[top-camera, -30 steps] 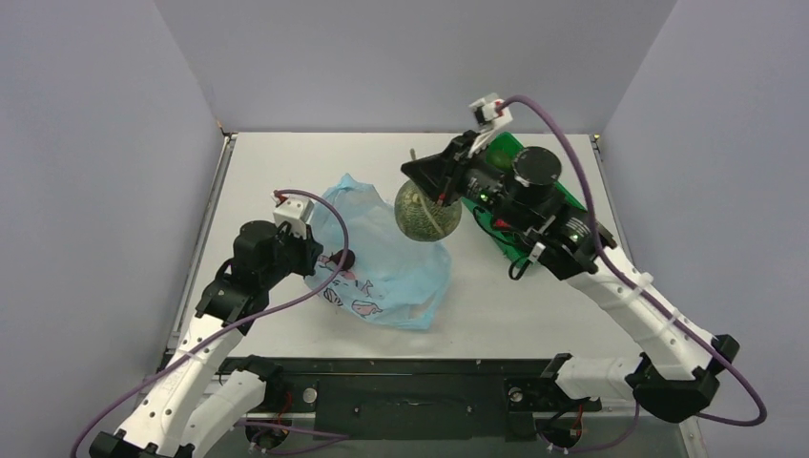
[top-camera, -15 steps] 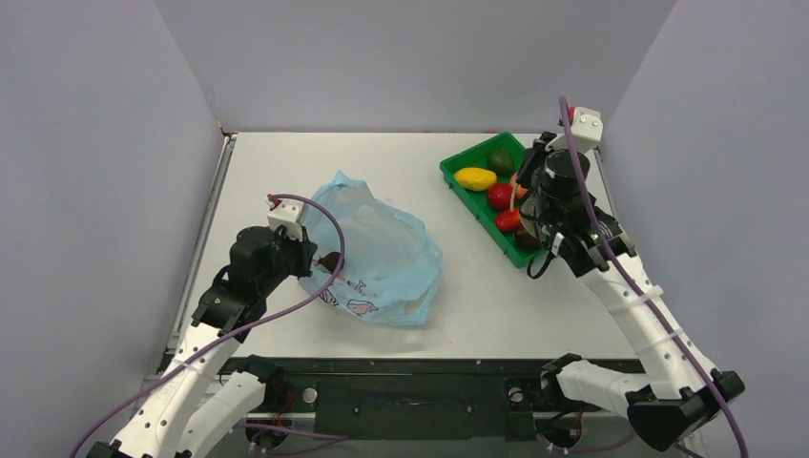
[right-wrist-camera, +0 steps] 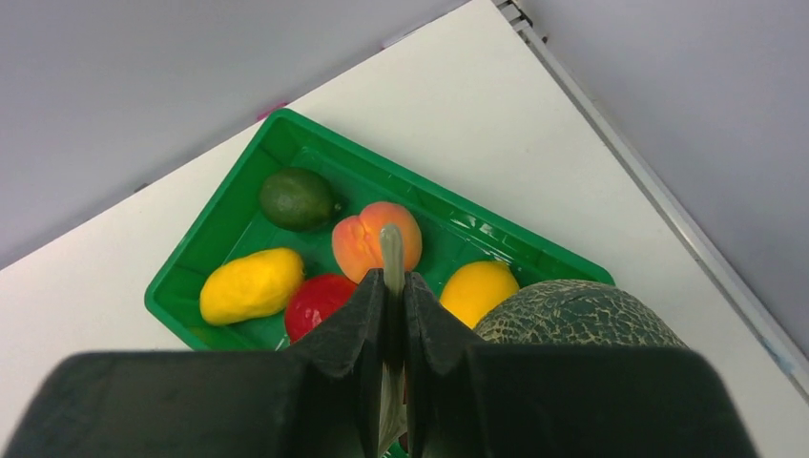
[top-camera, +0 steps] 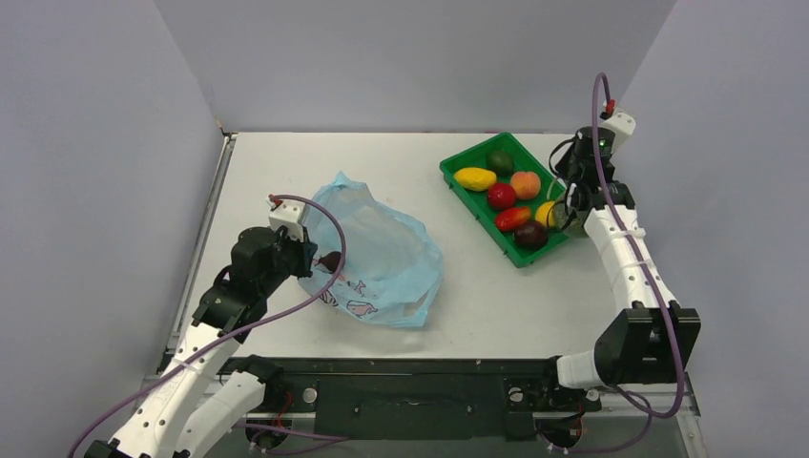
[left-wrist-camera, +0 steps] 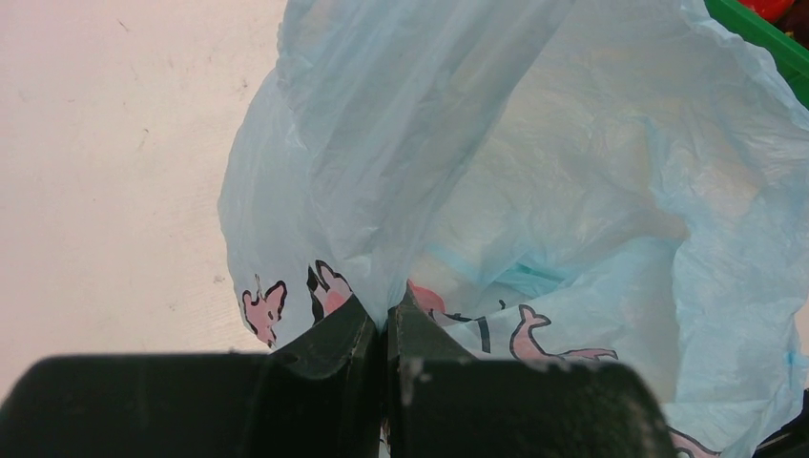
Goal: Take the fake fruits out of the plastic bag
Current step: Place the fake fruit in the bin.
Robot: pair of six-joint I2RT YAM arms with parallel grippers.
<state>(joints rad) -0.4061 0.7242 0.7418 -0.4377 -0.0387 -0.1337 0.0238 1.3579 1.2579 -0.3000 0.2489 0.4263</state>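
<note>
A: Which step, then?

B: Late in the emptying, by the look of it. Can see the peach (top-camera: 525, 184), the red-orange elongated one (top-camera: 512, 218) and the dark purple-brown one (top-camera: 530, 235) lying with other small fruits in the green tray (right-wrist-camera: 224, 229) at the far right of the worktop (top-camera: 286, 162), well apart from the plastic bag (top-camera: 391, 258).

A: And the bag itself?

B: Slumped left of centre, pinched at its near-left edge by the left jaws, closed flat on a fold of film with no gap showing. Cannot tell about anything remaining inside: only crumpled blue and printed drawings in the left wrist view.

A: Right side?

B: Gripping the stem (right-wrist-camera: 391, 243) of a netted melon (right-wrist-camera: 582, 310) with the right jaws, shut tight on it, right at the tray's outer edge. Cannot tell about hanging or resting.

A: Next move?

B: Likely setting the melon down and releasing the stem, then going back to check the bag. Calls for a low, gentle release onto a flat spot, being round and prone to rolling. After that, calls for lifting or spreading the film to expose the mouth before reaching in.
</note>
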